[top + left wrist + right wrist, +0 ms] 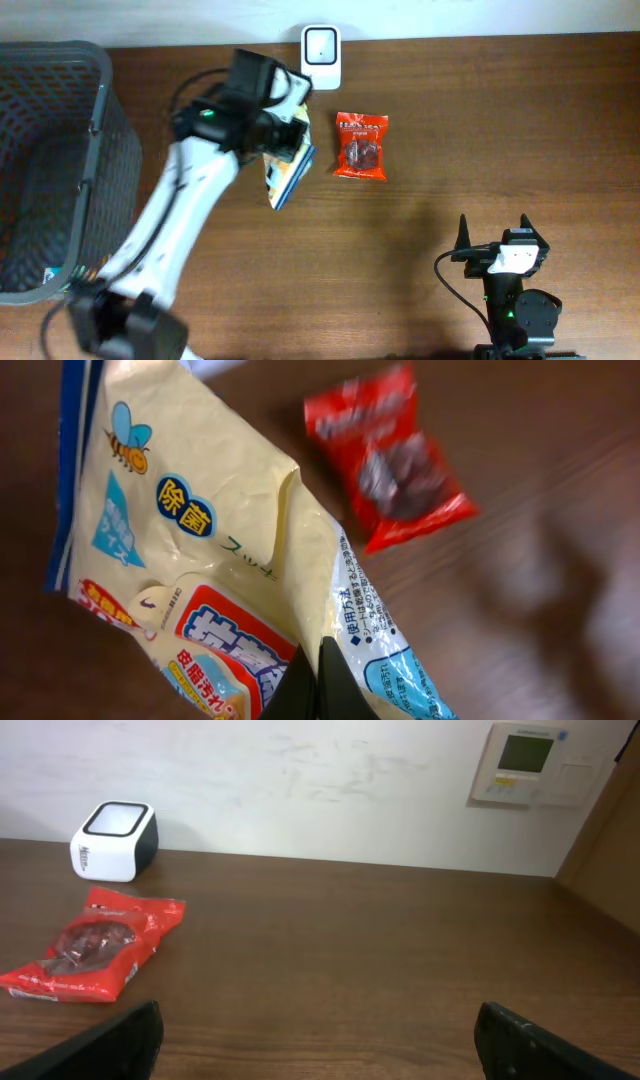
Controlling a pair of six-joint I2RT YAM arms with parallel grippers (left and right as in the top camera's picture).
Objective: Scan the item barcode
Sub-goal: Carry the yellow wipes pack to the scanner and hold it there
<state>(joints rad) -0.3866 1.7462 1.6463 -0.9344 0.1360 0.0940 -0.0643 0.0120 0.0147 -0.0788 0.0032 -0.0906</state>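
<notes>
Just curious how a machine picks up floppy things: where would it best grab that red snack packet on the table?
Probably from straight above, with the open right fingers closing across the two long sides of the red snack packet at its middle. It lies flat on the table, so nothing slips underneath. It is also narrower across, with a bulging middle to pinch.

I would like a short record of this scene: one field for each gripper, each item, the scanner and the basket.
left gripper: shut on the cream pouch, close to the scanner
right gripper: open, holds nothing, far from the items
red packet: flat on the table, beside the pouch, untouched
scanner: white, at the far edge of the table
basket: grey mesh, on the left side
</notes>
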